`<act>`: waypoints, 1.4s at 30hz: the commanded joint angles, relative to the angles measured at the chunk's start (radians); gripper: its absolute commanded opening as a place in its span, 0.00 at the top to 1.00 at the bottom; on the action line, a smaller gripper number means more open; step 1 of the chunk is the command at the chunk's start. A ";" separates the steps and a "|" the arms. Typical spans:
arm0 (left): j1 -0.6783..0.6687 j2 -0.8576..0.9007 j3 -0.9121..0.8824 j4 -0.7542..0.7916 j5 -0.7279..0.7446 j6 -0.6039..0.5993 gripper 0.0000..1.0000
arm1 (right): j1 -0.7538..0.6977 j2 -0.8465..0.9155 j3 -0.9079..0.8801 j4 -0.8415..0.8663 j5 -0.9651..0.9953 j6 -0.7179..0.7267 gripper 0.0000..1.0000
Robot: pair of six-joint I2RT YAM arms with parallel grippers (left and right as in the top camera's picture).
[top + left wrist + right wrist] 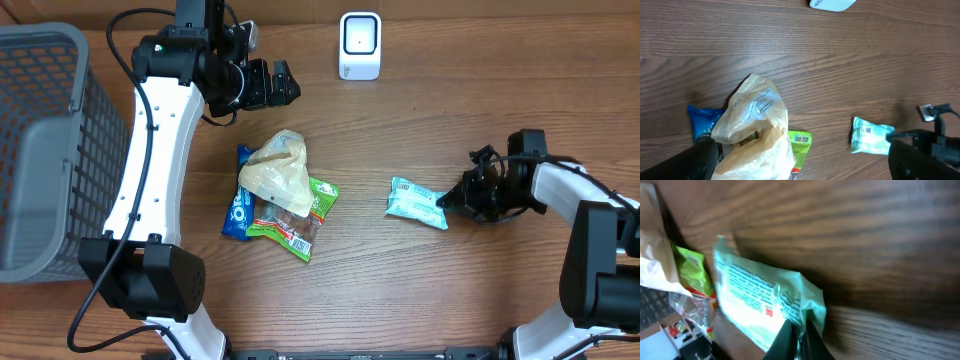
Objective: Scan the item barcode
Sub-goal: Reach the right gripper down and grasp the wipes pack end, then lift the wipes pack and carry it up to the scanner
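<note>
**Right claw (447, 200) pinches the teal packet (415, 202) by its end seam, apparently ready to carry it to the scanner (360, 45).**

On the wooden counter (420, 300), the grey basket (40, 60) sits at the far left, probably for finished items. The left claw (285, 85) hangs wide and empty near the heap of tan bag (275, 170), blue packet (238, 215) and green packet (318, 200), clear of the other arm's path. The white scanner stands at the far edge, well apart. The teal packet is to the right of the heap, already pinched. The right claw is clamped narrow on its crimped end, which leaves the printed face free to show.
</note>
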 commanded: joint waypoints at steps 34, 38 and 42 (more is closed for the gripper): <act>-0.005 0.002 0.019 0.001 -0.007 0.008 0.00 | 0.087 0.170 0.201 0.000 0.290 0.103 0.32; -0.005 0.002 0.019 0.001 -0.007 0.009 0.00 | 0.148 0.234 0.201 0.021 0.290 0.104 0.32; -0.005 0.002 0.019 0.001 -0.007 0.009 0.00 | 0.210 0.303 0.201 0.028 0.307 0.145 0.63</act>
